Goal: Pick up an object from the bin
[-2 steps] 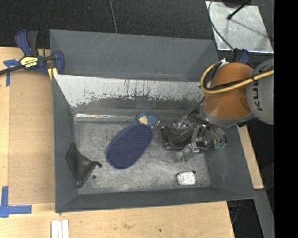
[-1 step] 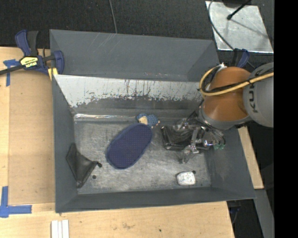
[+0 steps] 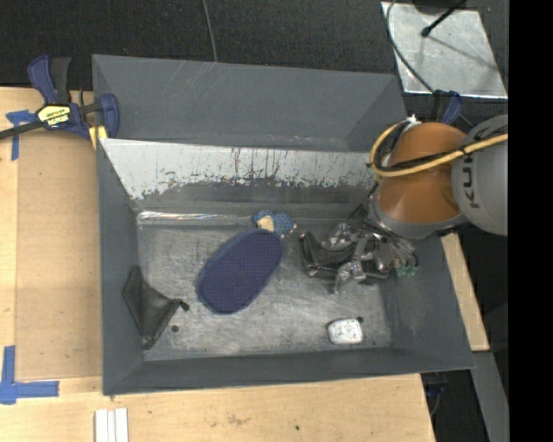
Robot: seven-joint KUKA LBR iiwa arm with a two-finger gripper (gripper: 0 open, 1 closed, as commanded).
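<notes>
Blue oval pad [image 3: 240, 272], lying flat and slanted, mid-floor. Small white block [image 3: 346, 331] near front right. Black folded piece [image 3: 149, 304] at left.

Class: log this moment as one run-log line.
gripper: low at right side of bin | nearest: blue oval pad mid-bin, small white thing by near wall | left wall: dark wedge | hold: cannot tell

Black textured floor [image 3: 285, 30] lay behind the grey metal bin [image 3: 259, 95]. A scuffed grey metal plate [image 3: 458, 60] sat at top right, with a black rod [image 3: 442, 21] across it. A thin grey cable [image 3: 210, 30] crossed the floor. Light fell brightest on the bin's far wall.
</notes>
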